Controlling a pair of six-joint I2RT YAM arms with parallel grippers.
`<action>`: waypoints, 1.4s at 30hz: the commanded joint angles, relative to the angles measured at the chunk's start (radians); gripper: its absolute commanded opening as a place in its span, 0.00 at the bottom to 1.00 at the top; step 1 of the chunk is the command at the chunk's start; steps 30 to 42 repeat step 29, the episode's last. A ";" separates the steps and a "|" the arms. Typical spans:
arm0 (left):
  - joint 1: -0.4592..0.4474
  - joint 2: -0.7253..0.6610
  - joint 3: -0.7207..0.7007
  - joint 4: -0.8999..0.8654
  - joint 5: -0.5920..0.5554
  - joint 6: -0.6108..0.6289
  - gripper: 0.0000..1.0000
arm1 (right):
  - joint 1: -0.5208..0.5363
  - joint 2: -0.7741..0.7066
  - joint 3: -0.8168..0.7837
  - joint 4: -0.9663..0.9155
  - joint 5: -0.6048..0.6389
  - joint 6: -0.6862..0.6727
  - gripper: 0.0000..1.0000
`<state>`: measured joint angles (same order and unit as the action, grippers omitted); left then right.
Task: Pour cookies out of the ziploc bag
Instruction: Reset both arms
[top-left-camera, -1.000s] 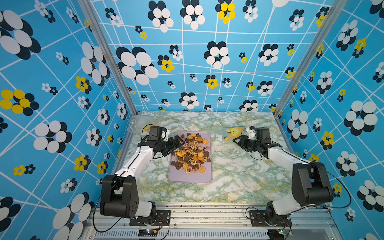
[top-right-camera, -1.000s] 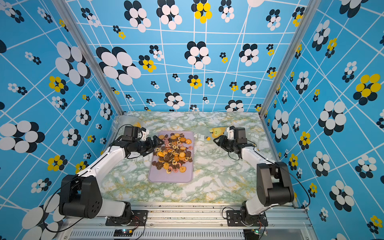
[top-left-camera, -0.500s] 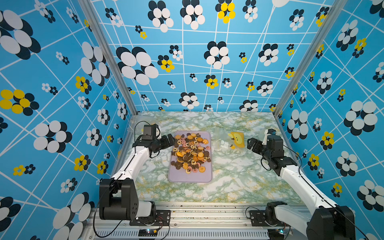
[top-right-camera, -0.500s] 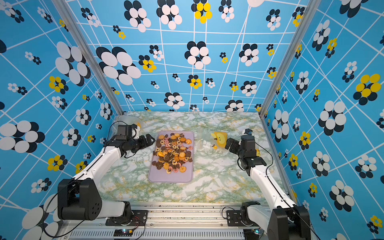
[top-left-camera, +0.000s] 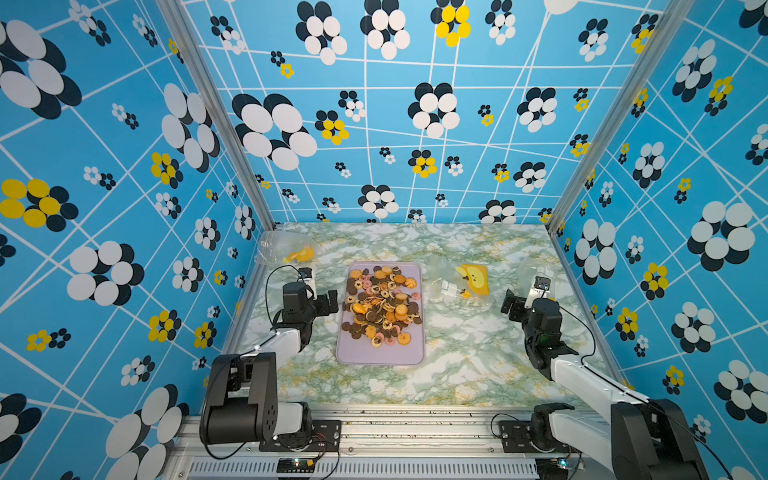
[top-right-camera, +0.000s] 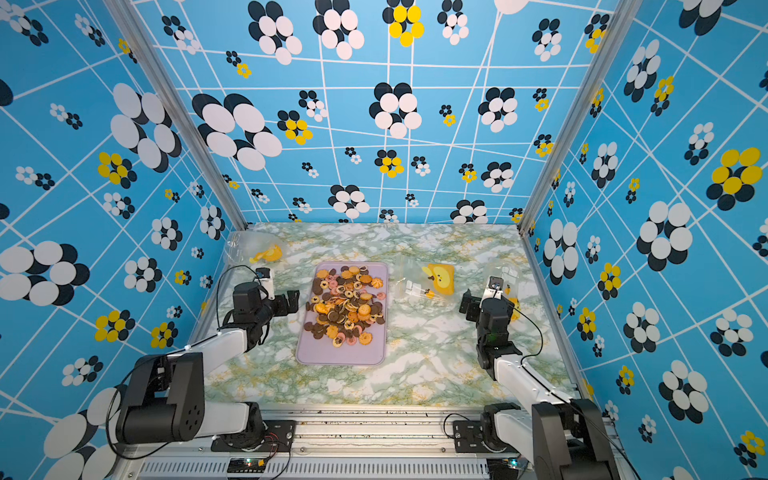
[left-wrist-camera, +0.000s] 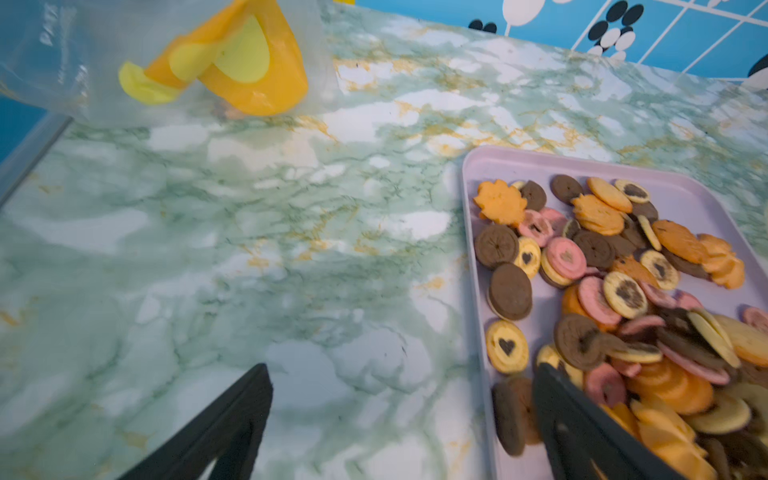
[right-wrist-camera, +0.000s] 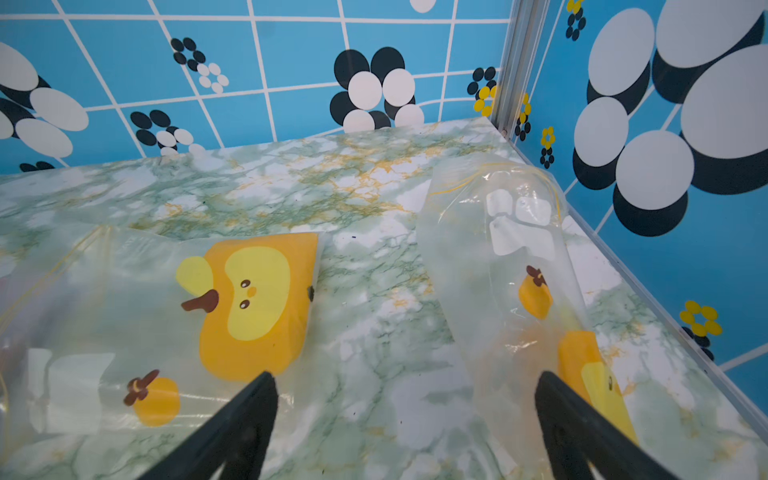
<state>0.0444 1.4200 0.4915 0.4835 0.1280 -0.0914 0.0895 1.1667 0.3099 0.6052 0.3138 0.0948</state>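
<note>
The cookies (top-left-camera: 382, 307) (top-right-camera: 347, 309) lie in a loose heap of brown, orange and pink rounds on a lilac tray (top-left-camera: 380, 357). A flat, clear ziploc bag (top-left-camera: 457, 284) (right-wrist-camera: 166, 311) with a yellow face print lies on the table right of the tray. My right gripper (top-left-camera: 508, 302) (right-wrist-camera: 405, 380) is open and empty, apart from the bag on its right. My left gripper (top-left-camera: 328, 301) (left-wrist-camera: 403, 374) is open at the tray's left edge. One of its fingers (left-wrist-camera: 582, 428) is over the cookies (left-wrist-camera: 602, 291), the other over bare table.
A second clear bag (top-left-camera: 286, 249) (left-wrist-camera: 232, 62) with a yellow print lies in the back left corner. A third bag (top-left-camera: 536, 270) (right-wrist-camera: 511, 257) lies along the right wall beside my right gripper. Patterned blue walls close in three sides of the marbled table (top-left-camera: 457, 365).
My right arm has drawn back from the bag toward the right wall and its jaws have opened wide. My left arm has pulled back from over the tray to its left edge.
</note>
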 joint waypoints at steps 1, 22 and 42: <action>-0.015 0.099 -0.012 0.255 -0.063 0.057 1.00 | -0.010 0.100 -0.022 0.260 -0.002 -0.096 0.99; -0.065 0.135 -0.136 0.491 0.002 0.139 1.00 | -0.036 0.389 0.053 0.354 0.055 -0.032 0.99; -0.041 0.133 -0.133 0.491 0.022 0.117 0.99 | -0.036 0.397 0.043 0.391 0.056 -0.036 0.99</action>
